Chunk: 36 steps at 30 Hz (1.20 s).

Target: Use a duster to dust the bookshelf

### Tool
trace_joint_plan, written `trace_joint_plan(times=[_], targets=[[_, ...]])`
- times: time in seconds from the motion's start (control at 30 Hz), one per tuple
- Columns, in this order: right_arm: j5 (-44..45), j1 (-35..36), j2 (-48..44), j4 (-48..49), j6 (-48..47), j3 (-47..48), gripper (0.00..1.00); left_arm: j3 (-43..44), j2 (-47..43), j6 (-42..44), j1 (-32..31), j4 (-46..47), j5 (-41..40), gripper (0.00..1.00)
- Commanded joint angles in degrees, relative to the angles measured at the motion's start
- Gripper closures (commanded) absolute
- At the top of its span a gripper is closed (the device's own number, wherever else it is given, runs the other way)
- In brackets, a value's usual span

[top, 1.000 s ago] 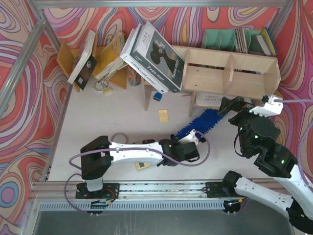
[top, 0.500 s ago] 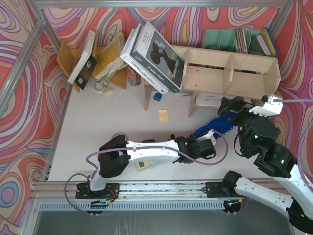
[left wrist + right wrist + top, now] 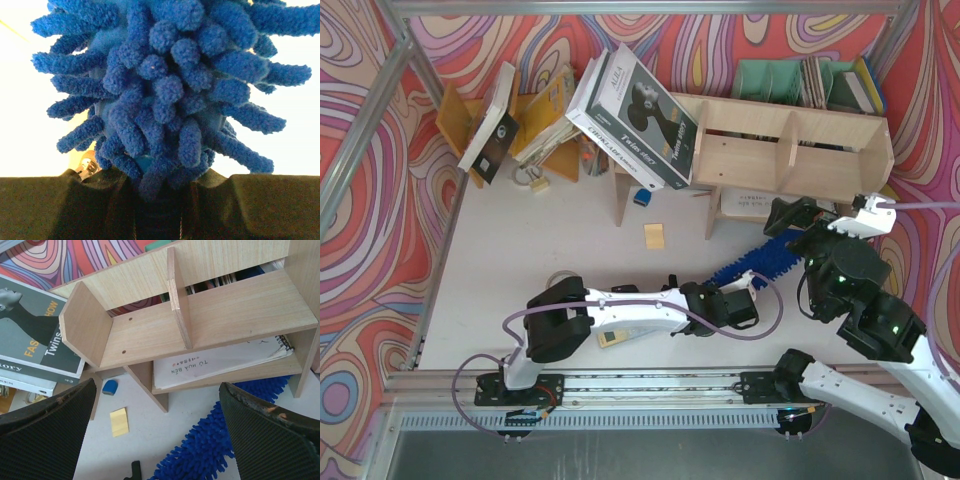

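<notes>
The duster (image 3: 762,261) is slanting over the counter (image 3: 570,235), pointing toward two o'clock at the bookshelf's (image 3: 790,150) lower tier. We are pinching its near end in our left pincer (image 3: 160,186); our right pincer (image 3: 157,435) is hanging spread wide.

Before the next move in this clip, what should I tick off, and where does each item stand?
1. Duster gripped by left claw: ok.
2. Right claw open and empty: ok.
3. Duster on a bookshelf surface: not ok, it sits low in front of the lower tier.
4. Upper tier bare for wiping: ok.
5. Lower tier bare: not ok, a notebook lies inside.
6. Grip firmness: cannot tell.
</notes>
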Motion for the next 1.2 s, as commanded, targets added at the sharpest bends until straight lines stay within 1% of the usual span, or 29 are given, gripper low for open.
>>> trace_joint_plan(times=[0.0, 0.1, 0.23, 0.37, 0.47, 0.57, 0.73, 0.9, 1.17], targets=[[0.93, 0.00, -0.11, 1.05, -0.16, -0.21, 0.01, 1.79, 2.45, -0.65, -0.04, -0.37, 0.92, 1.00], [1.01, -0.02, -0.42, 0.77, -0.26, -0.08, 0.01, 3.04, 3.02, -0.49, -0.03, -0.53, -0.21, 1.00], [1.27, 0.02, -1.05, 0.49, 0.02, -0.40, 0.01, 2.84, 0.92, 0.17, 0.66, 1.59, -0.13, 1.00], [1.24, 0.02, -1.29, 0.11, 0.60, -0.75, 0.01, 3.64, -0.75, 0.59, 1.38, 3.17, -2.73, 1.00], [1.24, -0.03, -1.38, -0.08, 0.76, -0.77, 0.01, 4.50, -0.98, 0.34, 2.61, 3.63, -2.21, 1.00], [1.40, 0.02, -1.44, -0.12, 0.58, -0.77, 0.01, 5.49, 0.13, 0.67, 3.08, 2.75, -2.00, 1.00], [1.62, -0.04, -1.68, -0.11, 0.44, -0.74, 0.01, 7.09, 3.26, 0.80, 2.97, -0.02, 0.78, 1.00], [1.68, 0.00, -1.69, -0.08, 0.16, -0.69, 0.01, 4.73, 3.59, 1.45, 1.89, -0.58, 0.96, 1.00], [1.33, 0.01, -1.36, 0.37, 0.18, -0.65, 0.01, 5.15, 5.73, 3.16, 0.05, -4.78, 0.32, 1.00]])
